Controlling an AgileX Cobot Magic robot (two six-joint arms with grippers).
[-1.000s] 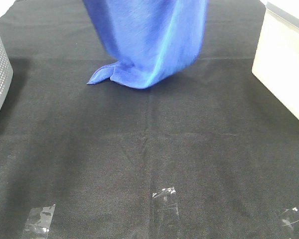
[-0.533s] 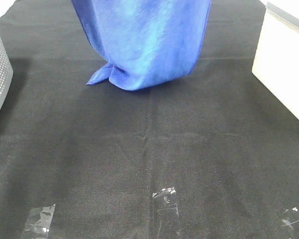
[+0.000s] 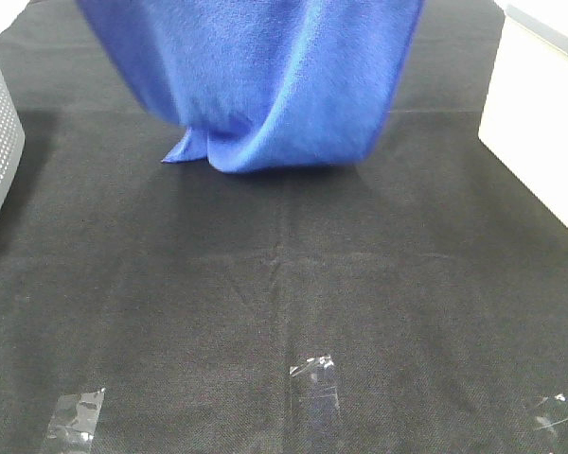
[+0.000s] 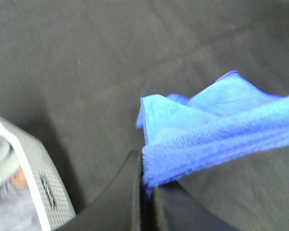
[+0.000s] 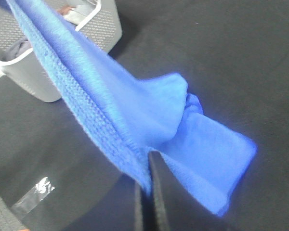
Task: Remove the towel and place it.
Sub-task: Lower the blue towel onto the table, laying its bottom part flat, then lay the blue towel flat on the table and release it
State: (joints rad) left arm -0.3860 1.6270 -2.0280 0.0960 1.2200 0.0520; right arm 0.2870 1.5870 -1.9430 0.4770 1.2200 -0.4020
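towel: the towel (image 3: 265, 85) is hanging stretched between the 2 pairs of jaws and sagging below them. Its bottom fold is resting on the black table cloth (image 3: 284, 312) underneath, so it's only partly off the surface.
left gripper: the left gripper (image 4: 145, 166) is pinching the towel's top edge, with the jaws closed tight and the cloth bunching right at the tips.
right gripper: the right gripper (image 5: 145, 168) is doing the same on the other end, clamping the edge, and the rest is draping down past the tips.
handling: it's looking soft, light and totally floppy, with 0 stiffness. I'm guessing it's going to swing and fold on itself, and the fluffy pile probably isn't slipping out easily.
where to hold: I'd say the 2 ends of the top edge, where the jaws are already biting, so it's spreading out instead of balling up.
nearby: a grey mesh basket (image 5: 86, 29) is sitting off beyond the left jaws, well apart from the towel's resting end.
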